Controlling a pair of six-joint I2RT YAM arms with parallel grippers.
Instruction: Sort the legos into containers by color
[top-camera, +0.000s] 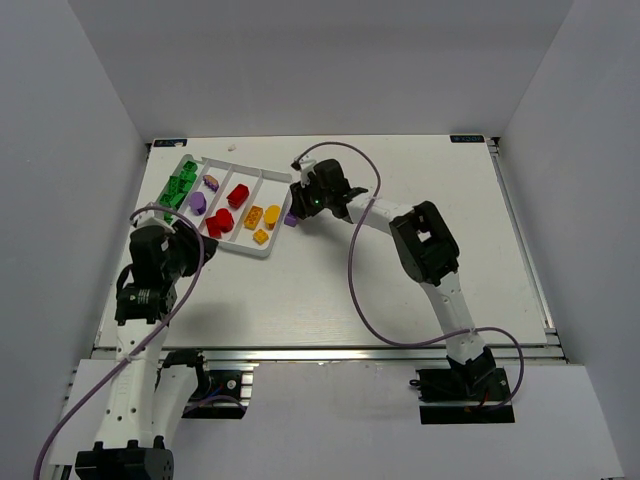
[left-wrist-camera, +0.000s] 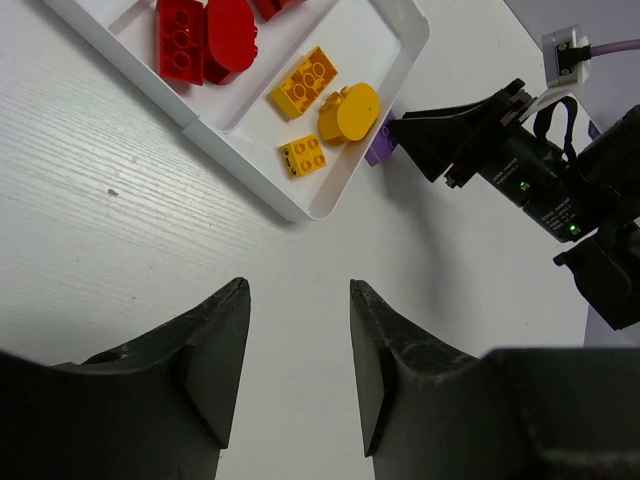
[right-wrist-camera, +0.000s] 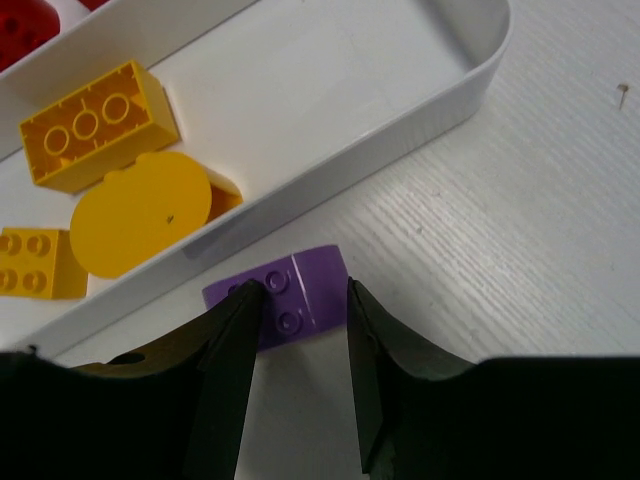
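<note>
A purple lego lies on the table just outside the white tray's wall. My right gripper is open and straddles it: the left fingertip overlaps its studded end and the right fingertip stands at its smooth edge. From above, this lego sits by the tray under the right gripper. My left gripper is open and empty over bare table near the tray's corner. The tray holds green, purple, red and yellow legos in separate compartments.
The right arm's lilac cable loops over the table's middle. In the left wrist view the right gripper reaches in beside the yellow compartment's end. The table's near edge rail runs in front of both bases.
</note>
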